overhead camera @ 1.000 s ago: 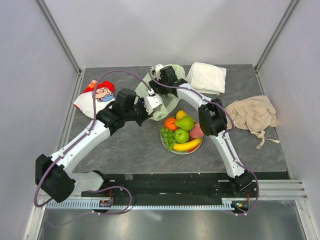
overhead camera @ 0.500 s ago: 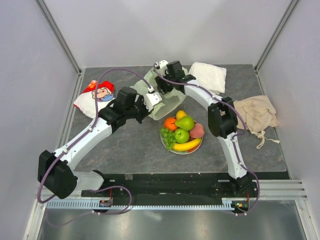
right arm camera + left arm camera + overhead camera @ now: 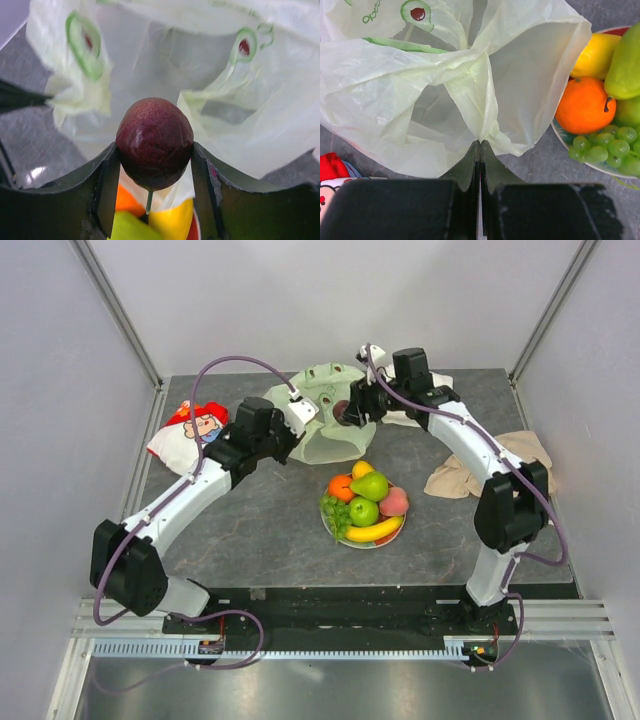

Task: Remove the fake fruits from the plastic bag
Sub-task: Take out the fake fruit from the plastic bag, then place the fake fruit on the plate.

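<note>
The pale-green plastic bag (image 3: 325,420) lies at the back middle of the table, and shows in the left wrist view (image 3: 430,85) and the right wrist view (image 3: 200,60). My left gripper (image 3: 300,425) is shut on the bag's near edge (image 3: 480,142). My right gripper (image 3: 350,412) is shut on a dark plum (image 3: 154,142), held above the bag's right side. The plate (image 3: 392,531) in front holds the other fruits: orange (image 3: 341,487), green pear (image 3: 371,484), green apple (image 3: 363,511), banana (image 3: 373,531), peach (image 3: 394,502) and grapes (image 3: 334,512).
A red-and-white snack packet (image 3: 190,430) lies at the back left. A white folded towel (image 3: 440,385) lies behind the right arm. A beige cloth (image 3: 470,475) lies at the right.
My right gripper has come out of the bag, up and to the right, with the plum in it. My left gripper has moved back a little with the bag, which now lies more spread.
</note>
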### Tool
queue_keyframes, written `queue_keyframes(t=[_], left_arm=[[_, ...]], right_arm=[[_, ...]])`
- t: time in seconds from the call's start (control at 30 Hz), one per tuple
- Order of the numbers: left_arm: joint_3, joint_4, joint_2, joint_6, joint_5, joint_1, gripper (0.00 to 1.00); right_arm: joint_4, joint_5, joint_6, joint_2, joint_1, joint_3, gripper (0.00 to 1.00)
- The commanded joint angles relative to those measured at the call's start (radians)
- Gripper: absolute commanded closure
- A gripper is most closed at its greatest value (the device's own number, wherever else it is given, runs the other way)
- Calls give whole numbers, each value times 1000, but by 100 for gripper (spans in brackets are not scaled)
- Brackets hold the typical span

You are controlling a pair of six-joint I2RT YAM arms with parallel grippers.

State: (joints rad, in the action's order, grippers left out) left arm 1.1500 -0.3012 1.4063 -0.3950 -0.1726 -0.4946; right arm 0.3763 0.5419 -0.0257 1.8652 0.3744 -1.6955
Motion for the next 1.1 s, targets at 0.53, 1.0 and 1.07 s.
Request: queue_keyframes(t=[0.53,1.0,1.07], left_arm=[[128,76,63,140,10,18,98],[122,37,37,151,-11,25,98],[110,37,16,144,-10,25,98]], right_arm=[[400,121,-677,-428,138,362,51],[242,15,-639,-368,276,464,51],[204,-25,-617,-362,285,487,50]])
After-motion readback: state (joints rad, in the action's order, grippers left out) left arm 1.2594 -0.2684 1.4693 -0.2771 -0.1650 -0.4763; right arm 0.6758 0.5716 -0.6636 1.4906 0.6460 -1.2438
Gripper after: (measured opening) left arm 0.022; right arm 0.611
